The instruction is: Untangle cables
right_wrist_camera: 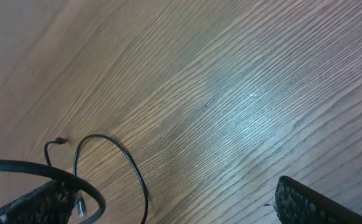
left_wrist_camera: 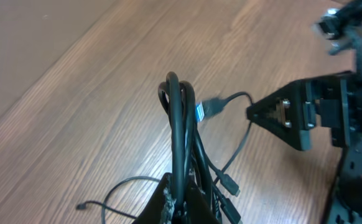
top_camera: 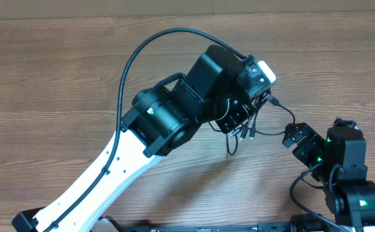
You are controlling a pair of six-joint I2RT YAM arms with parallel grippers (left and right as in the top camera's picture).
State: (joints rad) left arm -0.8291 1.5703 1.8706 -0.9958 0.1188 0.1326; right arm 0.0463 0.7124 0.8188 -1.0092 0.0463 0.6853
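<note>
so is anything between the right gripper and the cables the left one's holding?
Nothing visible. The cables are bunched in the shut left gripper. The right gripper sits beside them, jaws wide open, with only the table and one of their own plug ends in the gap.

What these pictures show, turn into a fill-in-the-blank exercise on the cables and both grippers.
1. The left gripper is ____ on the cables.
2. The right gripper has its jaws wide ____.
3. The cables are all ____ in colour.
4. The table has a top of ____.

Missing words: shut; open; black; wood.
</note>
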